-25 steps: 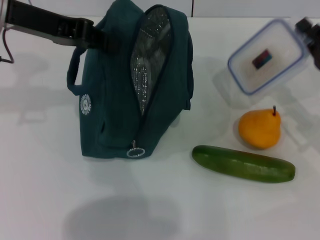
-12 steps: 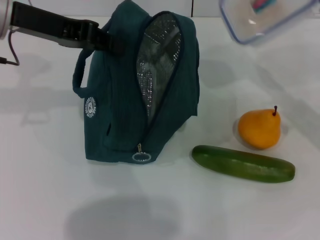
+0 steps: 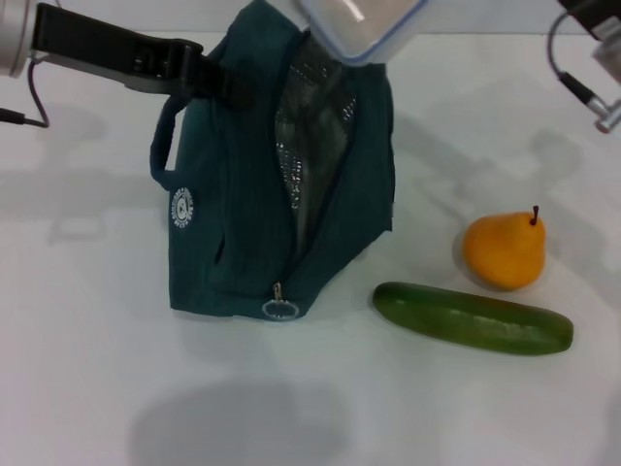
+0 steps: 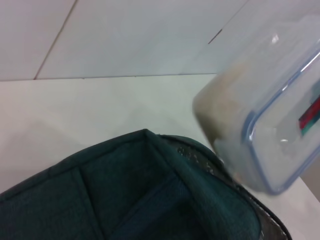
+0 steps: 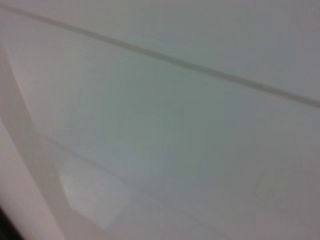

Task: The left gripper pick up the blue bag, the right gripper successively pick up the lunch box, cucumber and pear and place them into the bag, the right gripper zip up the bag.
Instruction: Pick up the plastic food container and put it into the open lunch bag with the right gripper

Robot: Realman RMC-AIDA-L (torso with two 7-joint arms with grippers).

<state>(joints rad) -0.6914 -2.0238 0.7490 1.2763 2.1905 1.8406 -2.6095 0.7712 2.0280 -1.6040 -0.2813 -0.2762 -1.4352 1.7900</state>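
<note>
My left gripper is shut on the fabric of the blue bag and holds it upright on the table, its foil-lined mouth open upward. The lunch box hangs in the air just above that mouth, cut off by the top edge. In the left wrist view it hovers close over the bag's rim. My right gripper's fingers are out of frame; only its arm shows at the top right. The pear and the cucumber lie on the table right of the bag.
The bag's ring zipper pull hangs at its lower front corner. The white table spreads in front and to the left of the bag. A cable hangs from the right arm at the top right.
The lunch box has travelled left, from the upper right to just above the bag's open mouth. The bag has shifted slightly right in the left gripper's hold. Pear and cucumber have not moved.
</note>
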